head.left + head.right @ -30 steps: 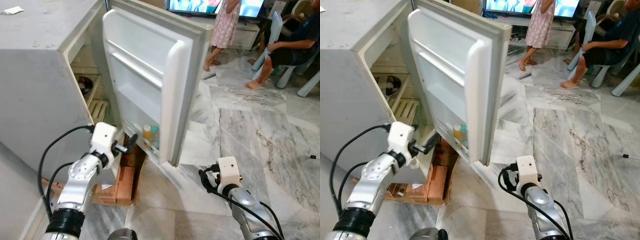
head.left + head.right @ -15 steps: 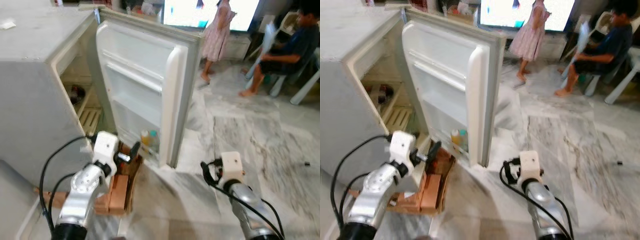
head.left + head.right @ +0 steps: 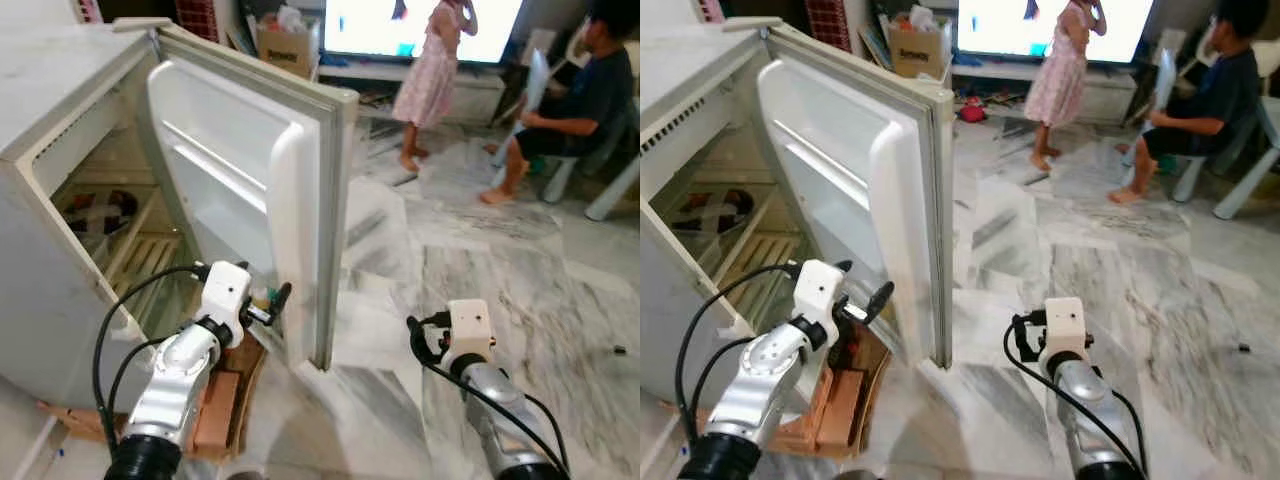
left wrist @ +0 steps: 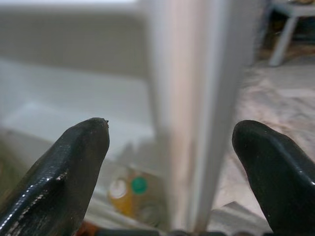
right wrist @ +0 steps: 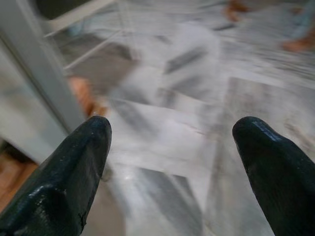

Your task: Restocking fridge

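left end effector (image 4: 170, 142), fingers apart, faces the fridge door (image 3: 255, 180) edge, with perhaps two bottles (image 4: 129, 192) behind it.

Grey-veined marble floor (image 3: 520, 270), bright television (image 3: 420, 15), white plastic chair (image 3: 620, 170)

Fridge (image 3: 40, 250) left, its open door (image 3: 250, 190) ahead, bottles (image 4: 128, 189) in door's bottom shelf

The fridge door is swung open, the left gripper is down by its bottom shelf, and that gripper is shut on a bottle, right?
Not quite. The fridge door is open and the left gripper is by its bottom shelf, but the left wrist view shows its fingers spread apart and empty; the bottles stand beyond them in the door shelf.
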Available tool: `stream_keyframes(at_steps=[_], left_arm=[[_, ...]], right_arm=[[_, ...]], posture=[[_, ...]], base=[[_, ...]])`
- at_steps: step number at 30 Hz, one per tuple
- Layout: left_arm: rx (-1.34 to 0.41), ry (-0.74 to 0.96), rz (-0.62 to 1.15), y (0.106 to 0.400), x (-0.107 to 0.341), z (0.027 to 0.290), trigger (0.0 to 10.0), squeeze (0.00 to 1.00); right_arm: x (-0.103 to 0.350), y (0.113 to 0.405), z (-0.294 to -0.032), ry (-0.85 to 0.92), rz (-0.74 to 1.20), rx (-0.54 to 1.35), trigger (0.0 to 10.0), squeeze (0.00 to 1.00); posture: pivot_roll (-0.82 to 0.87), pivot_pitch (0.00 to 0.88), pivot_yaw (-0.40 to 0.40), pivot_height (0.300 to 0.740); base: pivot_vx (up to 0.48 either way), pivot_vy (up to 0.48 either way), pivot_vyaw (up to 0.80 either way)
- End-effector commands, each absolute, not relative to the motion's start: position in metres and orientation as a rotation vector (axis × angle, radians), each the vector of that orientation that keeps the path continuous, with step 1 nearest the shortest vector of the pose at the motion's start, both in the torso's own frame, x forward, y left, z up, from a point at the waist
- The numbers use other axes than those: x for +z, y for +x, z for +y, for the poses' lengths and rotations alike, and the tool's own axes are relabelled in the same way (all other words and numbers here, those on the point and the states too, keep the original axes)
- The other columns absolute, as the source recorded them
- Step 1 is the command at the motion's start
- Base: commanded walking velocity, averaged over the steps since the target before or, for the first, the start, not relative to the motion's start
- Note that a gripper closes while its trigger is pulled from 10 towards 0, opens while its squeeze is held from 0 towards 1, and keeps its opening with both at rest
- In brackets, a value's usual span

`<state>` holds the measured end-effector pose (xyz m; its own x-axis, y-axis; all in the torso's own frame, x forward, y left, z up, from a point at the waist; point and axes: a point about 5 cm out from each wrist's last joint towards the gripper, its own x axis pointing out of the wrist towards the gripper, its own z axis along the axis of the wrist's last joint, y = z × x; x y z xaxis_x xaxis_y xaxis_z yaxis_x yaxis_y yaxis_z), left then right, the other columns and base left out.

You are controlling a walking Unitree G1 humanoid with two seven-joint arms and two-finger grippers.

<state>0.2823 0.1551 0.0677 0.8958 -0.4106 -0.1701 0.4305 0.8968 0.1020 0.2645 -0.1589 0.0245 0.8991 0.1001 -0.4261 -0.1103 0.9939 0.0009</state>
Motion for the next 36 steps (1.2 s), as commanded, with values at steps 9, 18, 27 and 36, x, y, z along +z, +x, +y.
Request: stream_keyframes(at_steps=[9, 18, 27, 36], left_arm=[[-0.426, 0.194, 0.134, 0.299, 0.071, 0.151, 10.0, 0.0], [-0.478, 0.212, 0.084, 0.323, 0.086, 0.13, 10.0, 0.0], [-0.536, 0.224, 0.055, 0.326, 0.087, 0.111, 10.0, 0.0], [-0.431, 0.21, 0.074, 0.321, 0.08, 0.145, 10.0, 0.0]], right_arm=[[0.028, 0.27, -0.167, -0.044, 0.419, 0.077, 10.0, 0.0], [0.028, 0.27, -0.168, -0.05, 0.416, 0.068, 10.0, 0.0], [0.027, 0.269, -0.17, -0.054, 0.415, 0.052, 10.0, 0.0], [0.025, 0.269, -0.17, -0.055, 0.418, 0.051, 10.0, 0.0]], posture=[[0.02, 0.0, -0.042, 0.74], [0.0, 0.0, -0.035, 0.74], [-0.01, 0.0, -0.028, 0.74], [0.01, 0.0, -0.033, 0.74]], base=[[0.441, 0.0, 0.0], [0.44, 0.0, 0.0], [0.441, 0.0, 0.0], [0.048, 0.0, 0.0]])
